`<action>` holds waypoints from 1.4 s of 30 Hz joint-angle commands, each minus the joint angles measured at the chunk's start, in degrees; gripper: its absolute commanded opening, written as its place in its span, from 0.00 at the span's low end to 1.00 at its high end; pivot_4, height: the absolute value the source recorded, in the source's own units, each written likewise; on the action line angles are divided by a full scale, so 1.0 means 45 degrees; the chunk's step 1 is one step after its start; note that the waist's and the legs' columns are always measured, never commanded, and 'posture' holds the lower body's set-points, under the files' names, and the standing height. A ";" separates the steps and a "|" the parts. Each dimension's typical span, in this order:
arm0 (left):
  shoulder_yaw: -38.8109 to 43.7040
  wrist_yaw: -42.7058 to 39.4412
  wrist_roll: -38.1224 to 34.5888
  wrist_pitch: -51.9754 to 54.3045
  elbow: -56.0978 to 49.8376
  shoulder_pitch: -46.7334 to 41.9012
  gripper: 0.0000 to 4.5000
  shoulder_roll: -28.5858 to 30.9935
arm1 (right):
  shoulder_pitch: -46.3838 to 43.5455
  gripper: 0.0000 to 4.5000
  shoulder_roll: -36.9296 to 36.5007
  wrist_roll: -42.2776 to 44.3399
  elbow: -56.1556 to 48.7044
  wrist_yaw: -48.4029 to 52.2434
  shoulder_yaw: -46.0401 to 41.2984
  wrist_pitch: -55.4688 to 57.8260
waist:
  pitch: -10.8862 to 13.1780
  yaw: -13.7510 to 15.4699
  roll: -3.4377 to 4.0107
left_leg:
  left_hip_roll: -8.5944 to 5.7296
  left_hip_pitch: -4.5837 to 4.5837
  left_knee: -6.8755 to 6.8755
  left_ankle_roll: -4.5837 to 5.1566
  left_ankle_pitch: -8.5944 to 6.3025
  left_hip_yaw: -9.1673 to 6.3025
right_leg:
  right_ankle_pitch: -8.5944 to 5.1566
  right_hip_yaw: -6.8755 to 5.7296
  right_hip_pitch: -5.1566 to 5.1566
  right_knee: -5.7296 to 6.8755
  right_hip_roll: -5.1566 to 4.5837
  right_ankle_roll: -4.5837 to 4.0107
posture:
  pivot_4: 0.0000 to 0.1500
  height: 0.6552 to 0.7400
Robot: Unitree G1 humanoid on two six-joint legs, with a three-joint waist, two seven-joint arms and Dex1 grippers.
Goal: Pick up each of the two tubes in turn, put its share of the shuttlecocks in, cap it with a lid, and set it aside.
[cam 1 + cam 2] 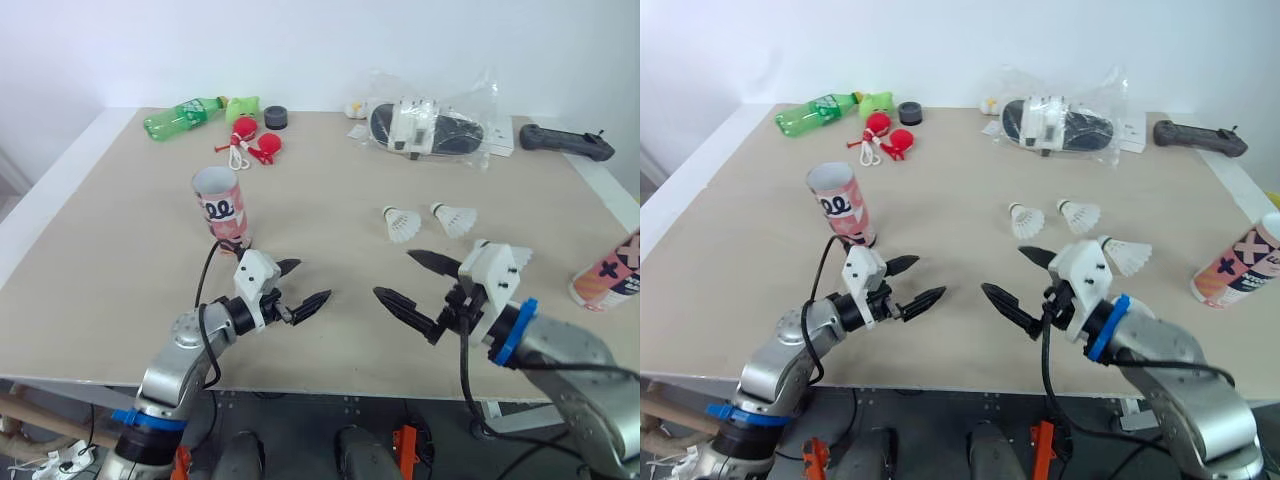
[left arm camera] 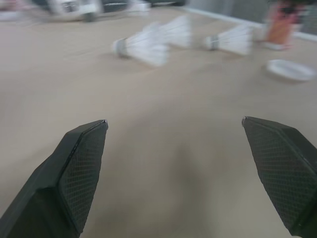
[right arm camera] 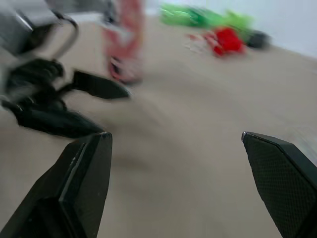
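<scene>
On the table [image 1: 110, 260], a tube [image 1: 222, 207] stands just beyond the left gripper [image 1: 313, 280].

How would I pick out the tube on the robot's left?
On the left half of the beige table, just beyond the left gripper, stands the tube: pink, white-banded with black loops, open-topped. The other tube, at the far right edge, bears dark crosses.

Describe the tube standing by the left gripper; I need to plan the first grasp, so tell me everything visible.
The tube is a cardboard-looking cylinder, white with pink-red print and black markings. It stands upright on the tan table, top open, no lid, pale inside. It sits just beyond the open left gripper, which points away from it and does not hold it.
</scene>
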 commanded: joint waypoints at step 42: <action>0.2724 0.4173 0.2332 -0.3935 0.8849 -0.4483 1.00 -0.0407 | -0.3932 1.00 0.1051 -0.0751 0.2460 0.2910 0.2354 0.0338 | 0.0019 0.0069 -0.0041 | -0.0003 -0.0026 -0.0009 -0.0009 0.0001 -0.0024 | 0.0042 -0.0040 -0.0003 -0.0018 -0.0002 0.0070 | 1.00 1.00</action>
